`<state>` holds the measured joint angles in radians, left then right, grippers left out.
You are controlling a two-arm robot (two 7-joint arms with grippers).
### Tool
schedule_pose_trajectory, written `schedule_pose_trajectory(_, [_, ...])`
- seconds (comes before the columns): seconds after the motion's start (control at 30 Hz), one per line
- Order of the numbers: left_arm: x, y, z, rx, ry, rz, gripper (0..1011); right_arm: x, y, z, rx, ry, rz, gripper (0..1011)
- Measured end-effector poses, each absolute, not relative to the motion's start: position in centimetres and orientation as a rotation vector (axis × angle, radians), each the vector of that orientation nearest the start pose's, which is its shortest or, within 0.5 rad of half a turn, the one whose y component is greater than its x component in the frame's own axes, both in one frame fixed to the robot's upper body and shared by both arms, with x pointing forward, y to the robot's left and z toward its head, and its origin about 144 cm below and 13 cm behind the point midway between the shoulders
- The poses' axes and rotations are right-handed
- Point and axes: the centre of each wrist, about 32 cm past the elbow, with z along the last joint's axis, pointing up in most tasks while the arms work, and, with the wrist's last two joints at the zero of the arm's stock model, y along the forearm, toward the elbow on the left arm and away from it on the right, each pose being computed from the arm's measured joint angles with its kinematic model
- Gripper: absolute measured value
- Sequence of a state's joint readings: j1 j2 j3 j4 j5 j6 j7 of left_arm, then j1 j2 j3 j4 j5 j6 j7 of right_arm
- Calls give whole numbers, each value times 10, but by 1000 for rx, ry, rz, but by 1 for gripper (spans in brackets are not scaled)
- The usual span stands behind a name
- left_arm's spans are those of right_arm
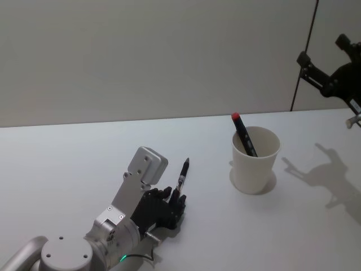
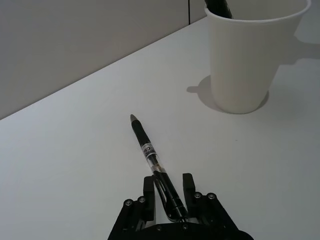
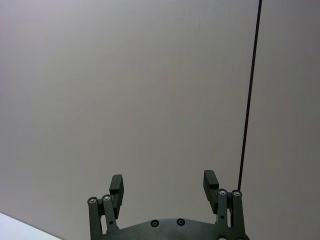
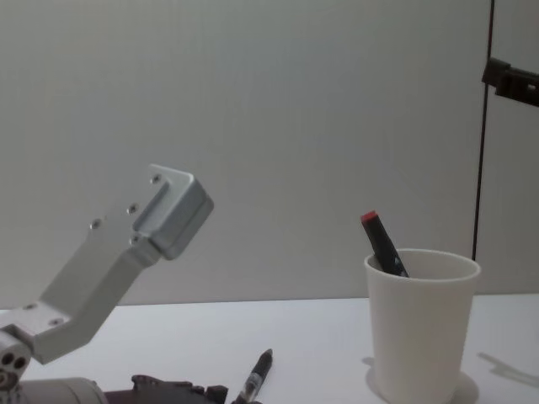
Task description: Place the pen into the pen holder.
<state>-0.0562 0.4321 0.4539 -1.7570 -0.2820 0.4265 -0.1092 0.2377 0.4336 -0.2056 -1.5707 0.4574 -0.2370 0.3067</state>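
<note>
Left gripper (image 1: 179, 197): low over the table (image 1: 84, 158), at about 7 o'clock in the head view. Its 2 fingers are still closing around the pen and don't pinch it yet.

Pen (image 1: 183, 178): dark barrel with a clear, labelled middle section. It lies on the table, not yet gripped, with the fingers near its rear end, so most of its length juts past the fingers toward 12 o'clock, and the chest view shows the tip angled toward the wall.

Step in hand: my judgement is that the pen is still being grasped and the carry to the cup comes next.

Pen holder (image 1: 255, 166): upright white paper cup at about 2 o'clock from the left gripper, well apart from it.

Red-capped pen (image 1: 243, 134): 1 pen leans in the cup, with its cap above the rim toward 11 o'clock.

Right gripper (image 3: 163, 178): raised at about 2 o'clock in the head view, fingers spread wide and holding nothing. It looks parked.

Risk 1: a rear-end grip leaves a long free length, so the pen could pivot or slip during the swing.

Risk 2: the paper cup looks light, so a knock on the rim or wall could tip or shove it.

Risk 3: the leaning pen takes up the 11 o'clock side, so an entry there may jam or bounce out.

Risk 4: a steep tilt is needed, because a flat release would leave the pen lying across the rim.
</note>
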Motion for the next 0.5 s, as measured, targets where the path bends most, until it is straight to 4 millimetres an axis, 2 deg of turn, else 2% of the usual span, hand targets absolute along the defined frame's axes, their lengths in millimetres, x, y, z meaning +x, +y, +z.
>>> schedule_pose_trajectory(0.17, [438,199,1176,410,117,989,203,514,-292,1228,258,-311,-1061,1001])
schedule_pose_trajectory(0.33, [438,199,1177,408,116,989,120,514,-292,1228,258,-311,-1061,1002])
schedule_pose_trajectory(0.5, [438,199,1177,408,116,989,90,514,-292,1228,258,-311,-1061,1002])
